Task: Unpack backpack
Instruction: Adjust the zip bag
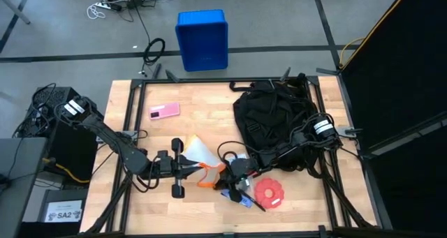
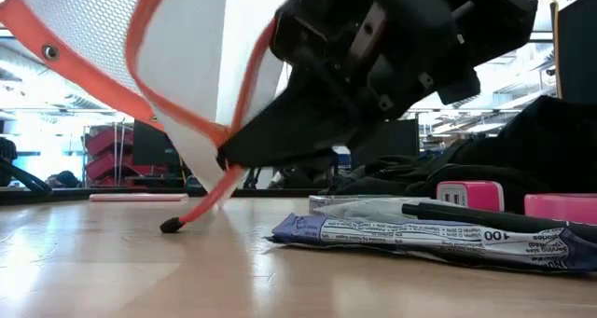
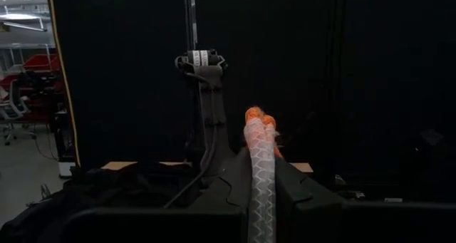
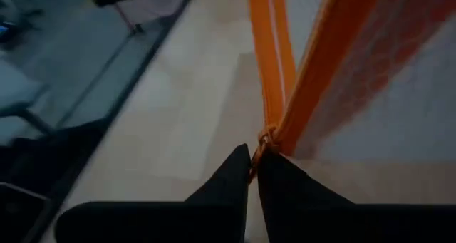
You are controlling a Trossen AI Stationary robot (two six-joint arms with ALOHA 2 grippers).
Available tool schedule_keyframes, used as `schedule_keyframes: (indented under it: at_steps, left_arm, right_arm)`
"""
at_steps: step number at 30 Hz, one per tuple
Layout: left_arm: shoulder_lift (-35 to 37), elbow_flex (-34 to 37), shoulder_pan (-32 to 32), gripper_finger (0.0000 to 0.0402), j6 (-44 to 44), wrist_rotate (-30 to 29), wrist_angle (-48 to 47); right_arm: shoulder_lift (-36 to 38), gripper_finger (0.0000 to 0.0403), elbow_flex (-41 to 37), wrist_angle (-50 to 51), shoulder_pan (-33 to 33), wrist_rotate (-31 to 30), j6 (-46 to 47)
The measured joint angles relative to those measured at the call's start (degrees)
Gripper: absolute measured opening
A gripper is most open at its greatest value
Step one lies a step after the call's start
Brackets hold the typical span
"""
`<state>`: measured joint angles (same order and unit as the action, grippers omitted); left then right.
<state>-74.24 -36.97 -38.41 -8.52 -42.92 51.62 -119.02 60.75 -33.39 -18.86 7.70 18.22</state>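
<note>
The black backpack (image 1: 272, 119) lies on the table's right half. A white mesh pouch with orange trim (image 1: 198, 156) is held up between both grippers above the table's middle, clear of the backpack. My left gripper (image 1: 187, 167) is shut on its left part, and my right gripper (image 1: 230, 172) is shut on its right end. In the low view the pouch (image 2: 140, 66) hangs above the wood. A thin orange cord (image 2: 210, 201) dangles from it, and its black tip (image 2: 171, 227) touches the table. My left gripper pinches the mesh pouch edge-on between its two fingers, with the mesh wall and orange rim (image 3: 260, 164) standing up out of the shut fingers. It comes level from the table's left. The pouch is lifted clear. My right gripper pinches the small orange cord knot where the orange trim bands meet, at the pouch's right end, only at its fingertips (image 4: 235, 168). It comes from the table's right, slanting down. The trim (image 4: 274, 58) runs taut away from the fingers.
A blue-purple packet (image 2: 420, 232) with a black pen (image 2: 485, 215) on it lies under my right gripper. A red round item (image 1: 269, 191) is beside it, and a pink flat item (image 1: 164, 111) lies far left. A blue crate (image 1: 202, 39) stands on the floor beyond the table.
</note>
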Motion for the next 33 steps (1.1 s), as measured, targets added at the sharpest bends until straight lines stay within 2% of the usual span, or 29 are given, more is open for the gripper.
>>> schedule_keyframes:
  at_steps: [9,18,22,27,30,33]
  left_arm:
    - [0.00,0.00,-0.22,0.0000,-0.12,-3.11,-0.53]
    - [2.87,-0.02,-5.36,0.0000,-3.17,-17.57,-5.88]
    - [6.00,0.93,-8.78,0.0000,-2.82,-24.44,-9.35]
    - [7.81,6.84,-10.51,0.0000,3.09,-29.35,-9.19]
    - [8.40,11.17,-10.75,0.0000,8.05,-30.44,-7.82]
    - [8.35,14.83,-10.78,0.0000,9.99,-31.85,-5.26]
  right_arm:
    - [0.04,0.0000,-0.04,-13.97,-0.71,12.58,3.66]
    - [1.52,0.0000,-0.16,-28.14,-0.71,22.25,10.46]
    - [5.67,0.0000,-1.07,-28.02,-0.76,22.85,8.72]
    - [12.56,0.0000,-2.99,-24.21,-0.11,22.46,4.92]
    - [17.32,0.0000,-4.29,-17.86,0.76,19.59,1.39]
    - [22.22,0.0000,-5.06,-7.38,2.33,13.89,-3.49]
